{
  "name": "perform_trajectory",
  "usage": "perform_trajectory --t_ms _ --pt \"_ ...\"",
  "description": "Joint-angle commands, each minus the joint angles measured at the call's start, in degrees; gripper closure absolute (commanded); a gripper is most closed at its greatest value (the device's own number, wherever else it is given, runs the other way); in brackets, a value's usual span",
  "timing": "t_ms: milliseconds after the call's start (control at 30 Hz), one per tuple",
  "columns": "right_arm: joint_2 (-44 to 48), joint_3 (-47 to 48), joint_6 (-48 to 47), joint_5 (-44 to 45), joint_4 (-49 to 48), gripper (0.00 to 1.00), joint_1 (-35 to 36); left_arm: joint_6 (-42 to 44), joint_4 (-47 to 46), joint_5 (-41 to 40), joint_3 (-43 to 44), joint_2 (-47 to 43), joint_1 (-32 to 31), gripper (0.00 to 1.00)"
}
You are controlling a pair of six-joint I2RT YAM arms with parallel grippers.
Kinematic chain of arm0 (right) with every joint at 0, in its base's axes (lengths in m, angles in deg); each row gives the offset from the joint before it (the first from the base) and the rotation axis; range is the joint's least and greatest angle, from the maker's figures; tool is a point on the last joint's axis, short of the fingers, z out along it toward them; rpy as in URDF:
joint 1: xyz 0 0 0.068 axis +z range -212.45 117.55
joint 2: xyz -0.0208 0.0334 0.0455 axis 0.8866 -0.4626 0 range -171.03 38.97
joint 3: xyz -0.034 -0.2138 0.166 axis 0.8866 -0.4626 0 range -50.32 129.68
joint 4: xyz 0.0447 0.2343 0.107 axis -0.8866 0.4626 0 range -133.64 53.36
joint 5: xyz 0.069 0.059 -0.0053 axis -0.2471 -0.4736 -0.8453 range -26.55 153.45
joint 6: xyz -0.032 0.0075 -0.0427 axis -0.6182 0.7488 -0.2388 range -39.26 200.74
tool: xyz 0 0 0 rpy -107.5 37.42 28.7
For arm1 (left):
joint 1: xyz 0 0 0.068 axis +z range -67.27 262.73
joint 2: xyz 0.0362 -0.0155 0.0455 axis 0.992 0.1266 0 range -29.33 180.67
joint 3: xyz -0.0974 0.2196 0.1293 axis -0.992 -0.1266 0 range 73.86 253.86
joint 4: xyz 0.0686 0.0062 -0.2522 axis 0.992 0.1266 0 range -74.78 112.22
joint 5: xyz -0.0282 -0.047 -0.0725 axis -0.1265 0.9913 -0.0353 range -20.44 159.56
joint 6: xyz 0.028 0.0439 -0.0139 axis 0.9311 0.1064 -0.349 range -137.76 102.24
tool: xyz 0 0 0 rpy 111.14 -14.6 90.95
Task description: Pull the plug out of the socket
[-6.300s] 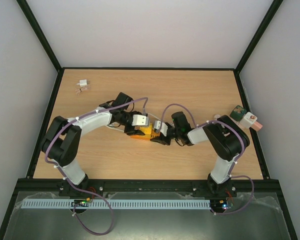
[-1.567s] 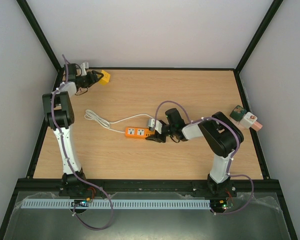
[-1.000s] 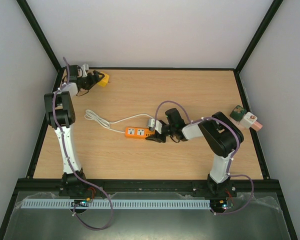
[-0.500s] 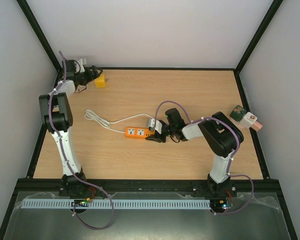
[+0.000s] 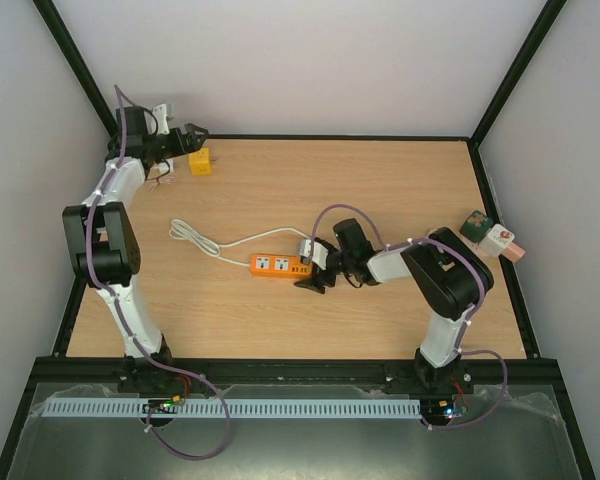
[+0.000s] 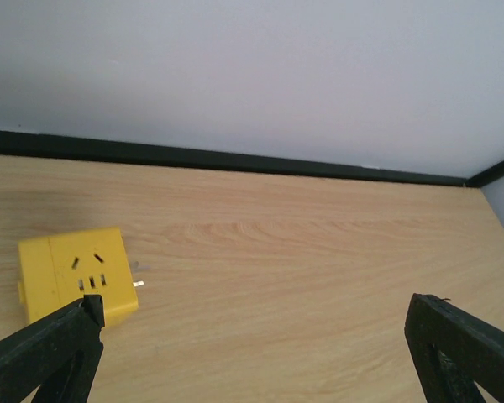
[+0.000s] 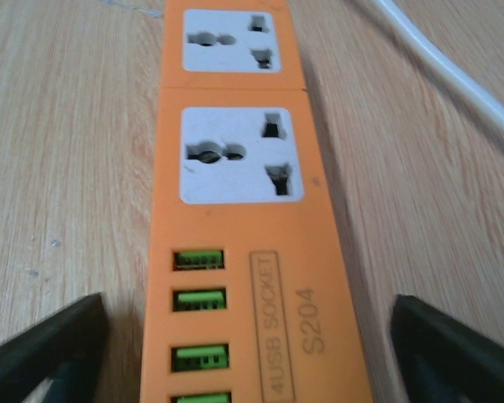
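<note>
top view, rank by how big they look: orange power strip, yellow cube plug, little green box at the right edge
1. orange plastic power strip, clearly the largest.
2-3. yellow cube-shaped plug and small dark green box look about alike in this view; I would not rank them.

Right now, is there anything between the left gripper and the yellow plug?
Nothing visible stands between them. The yellow plug lies on the bare table, just ahead of the open left gripper and toward one side of it, with only wood in between.
</note>
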Motion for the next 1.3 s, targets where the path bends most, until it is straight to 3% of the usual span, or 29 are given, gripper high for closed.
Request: perform_trajectory --t_ms 0,333,700,900,1267 --pt "4.19 -1.57 -0.51 1.79 2.15 0.04 -0.12 3.32 3.41 2.82 -3.53 -5.15 -0.96 0.0" --pt "6.87 2.23 5.29 4.83 5.24 0.02 -3.36 4.86 1.03 3.09 -11.65 -15.29 -3.24 0.0" --pt "-5.34 20.18 14.31 -4.92 27.2 0.02 -6.54 3.29 -0.12 4.98 -13.39 -19.22 -3.33 0.0" --pt "-11.66 27.07 12.77 -9.56 37.52 0.02 -6.54 2.56 -0.12 5.44 -13.52 -19.38 -3.33 0.0" --pt "-14.74 32.12 4.5 -12.01 49.92 0.02 -4.16 1.57 -0.48 5.96 -13.56 -18.94 -3.33 0.0"
